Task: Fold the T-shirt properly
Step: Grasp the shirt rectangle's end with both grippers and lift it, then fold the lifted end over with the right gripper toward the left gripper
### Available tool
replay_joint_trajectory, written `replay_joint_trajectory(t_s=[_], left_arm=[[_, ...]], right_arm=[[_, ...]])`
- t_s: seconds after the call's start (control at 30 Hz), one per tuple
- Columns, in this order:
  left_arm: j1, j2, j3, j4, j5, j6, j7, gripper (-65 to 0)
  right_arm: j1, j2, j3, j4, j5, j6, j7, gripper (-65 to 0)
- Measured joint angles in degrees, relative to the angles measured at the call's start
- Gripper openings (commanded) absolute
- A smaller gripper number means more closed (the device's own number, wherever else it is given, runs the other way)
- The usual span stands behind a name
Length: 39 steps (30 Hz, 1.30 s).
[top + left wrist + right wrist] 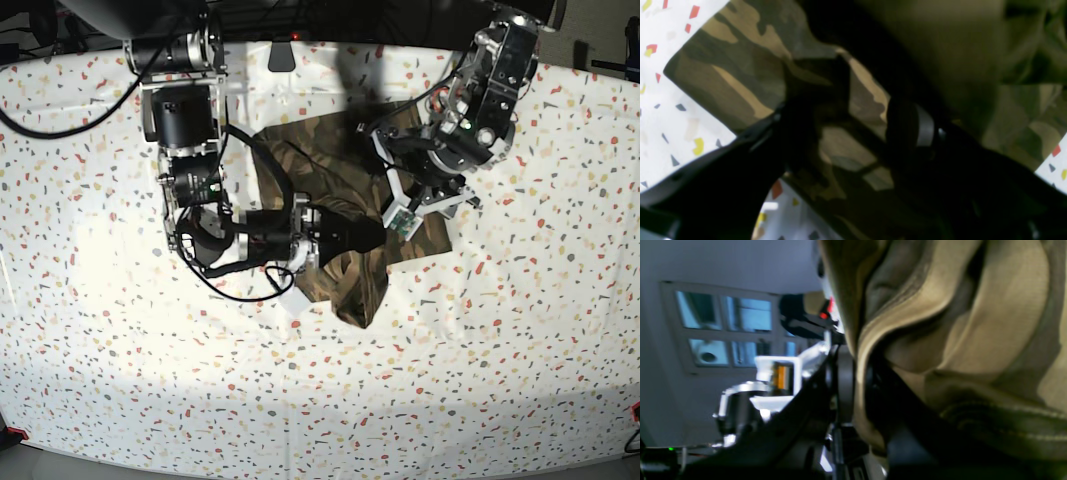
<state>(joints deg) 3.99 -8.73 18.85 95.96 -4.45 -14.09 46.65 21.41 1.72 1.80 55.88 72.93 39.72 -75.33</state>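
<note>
Camouflage T-shirt (345, 165) on speckled table (520, 340)

The base view is bright, with glare washing out the table (90, 260) at left centre and curved edges from lens distortion. Both wrist views are dim and blurred: the T-shirt (740, 76) lies in deep shadow, and pale blue windows (723, 330) glow softly at left in the right one.

Two arms (190, 130), black cylindrical joints in silver-white brackets. Black cables looped along the right arm (215, 235). Left arm (480, 90) with small green light, red-and-white wires. Left tool (840, 133): black, grey pad on one finger (925, 130). Right tool (853, 386): black fingers, white bracket, orange part behind.
</note>
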Motion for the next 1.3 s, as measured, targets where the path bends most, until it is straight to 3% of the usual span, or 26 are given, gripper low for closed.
replay_joint_trajectory(t_s=[0.27,0.47,0.53,0.7,0.93,1.03,1.1,1.3], left_arm=[[-6.6,0.0,0.0,0.0,7.8,-0.2,3.8,-24.9],[-10.3,0.0,0.3,-0.1,17.5,-1.1,12.2,-24.9],[-11.8,-0.9,0.3,-0.1,18.7,2.2,11.5,-24.9],[-14.2,-4.9,0.2,-0.1,24.3,6.6,10.9,-24.9],[-16.2,-10.0,0.3,-0.1,25.2,14.4,10.8,-24.9],[-16.2,-11.2,0.3,-0.1,25.2,15.1,11.2,-24.9],[-16.2,-11.3,0.3,-0.1,25.2,15.2,11.2,-24.9],[-16.2,-11.3,0.3,-0.1,24.3,15.2,11.2,-24.9]], right_arm=[[0.0,0.1,-3.2,0.1,-0.9,0.0,0.2,-65.0],[0.5,0.1,-8.0,0.1,-0.7,0.0,1.9,-65.0],[0.5,0.2,-8.6,0.1,-0.6,0.0,-0.2,-65.0],[0.2,0.0,-8.6,0.1,-0.8,0.0,-0.1,-65.0],[0.2,0.0,-8.6,0.1,-0.8,0.0,0.0,-65.0],[0.2,0.1,-9.4,0.1,-0.8,0.0,0.0,-45.3],[0.2,0.0,-10.7,0.1,-0.8,0.0,0.1,-36.9],[0.2,0.2,-18.4,0.1,2.9,0.0,0.3,-35.7]])
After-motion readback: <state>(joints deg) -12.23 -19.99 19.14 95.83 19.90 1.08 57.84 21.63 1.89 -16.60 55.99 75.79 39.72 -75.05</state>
